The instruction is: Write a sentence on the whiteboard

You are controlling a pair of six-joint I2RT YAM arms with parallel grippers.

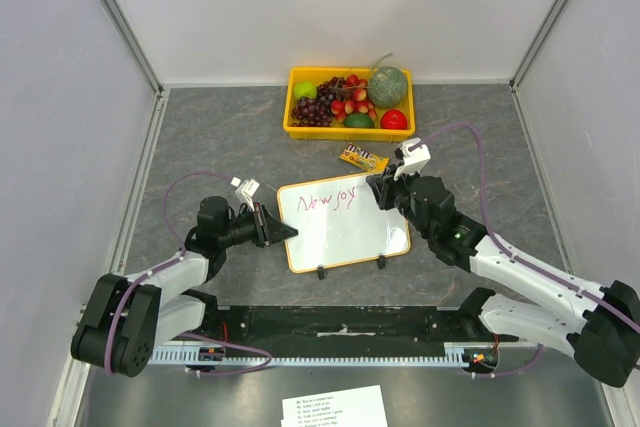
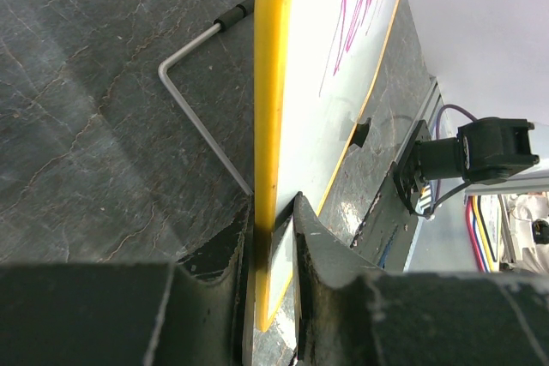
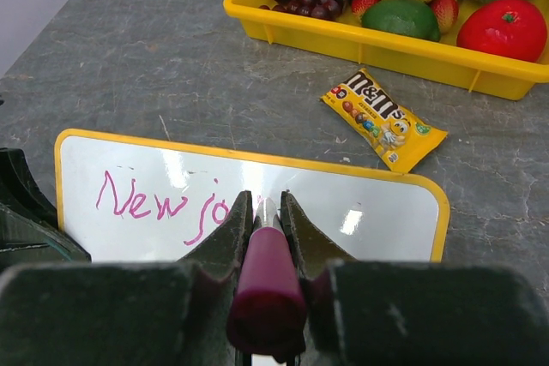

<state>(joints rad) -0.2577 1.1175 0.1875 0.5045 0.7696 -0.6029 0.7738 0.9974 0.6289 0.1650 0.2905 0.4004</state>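
Status: your left gripper [image 1: 283,231] is clamping the whiteboard [image 1: 345,237] by its left edge, mid-table. The sentence [image 1: 331,202] is running along the board's top. Your right gripper [image 1: 382,190] is pinching a purple marker [image 3: 267,280] at the lettering's end.

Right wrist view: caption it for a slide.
Right pincer grips a purple marker over the whiteboard, pink writing begun.

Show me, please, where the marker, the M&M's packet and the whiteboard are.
marker [image 3: 268,285]: right wrist view, on its purple barrel.
M&M's packet [image 3: 382,119]: right wrist view, middle of the yellow wrapper.
whiteboard [image 1: 345,237]: top external view, bare white surface below the writing.
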